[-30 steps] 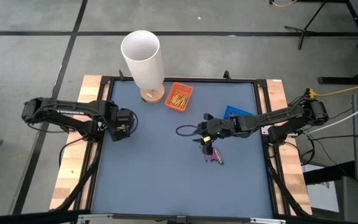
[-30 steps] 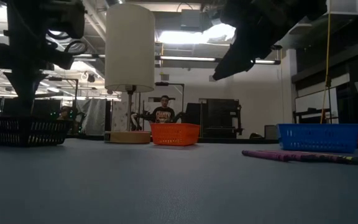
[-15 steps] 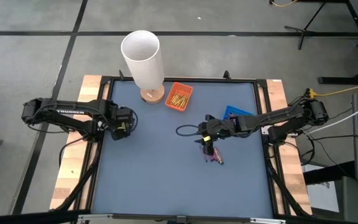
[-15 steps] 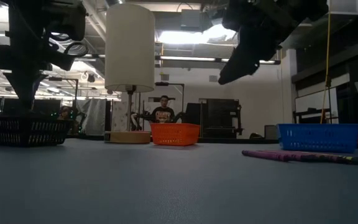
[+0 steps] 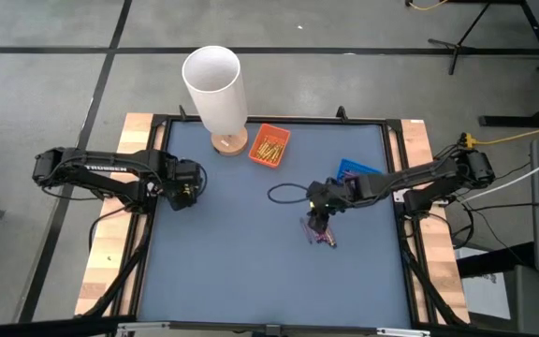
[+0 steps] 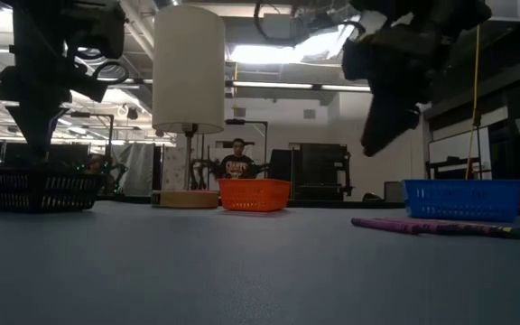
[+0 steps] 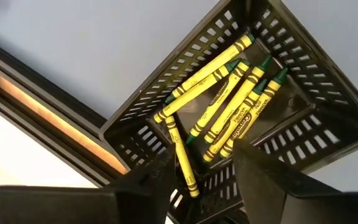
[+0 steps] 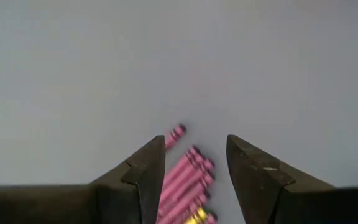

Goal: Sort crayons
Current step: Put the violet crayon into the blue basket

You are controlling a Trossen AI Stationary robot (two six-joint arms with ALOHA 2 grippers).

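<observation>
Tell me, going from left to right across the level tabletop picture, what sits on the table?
Black mesh basket → tall white cylinder lamp on a wooden base → small orange plastic basket → blue plastic basket. The loose purple crayons lie nearer, overlapping the blue basket's span.

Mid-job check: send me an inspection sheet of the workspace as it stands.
Surface: blue-grey mat, mostly bare.
Job's things: purple crayons loose on the mat; yellow crayons in black basket; orange tray holds crayons; blue tray.
Clutter: white cylinder on wooden base.
Grippers: left gripper open above black basket; right gripper open above purple crayons.
Cables: black loop by right arm.
Surroundings: person beyond table.
</observation>
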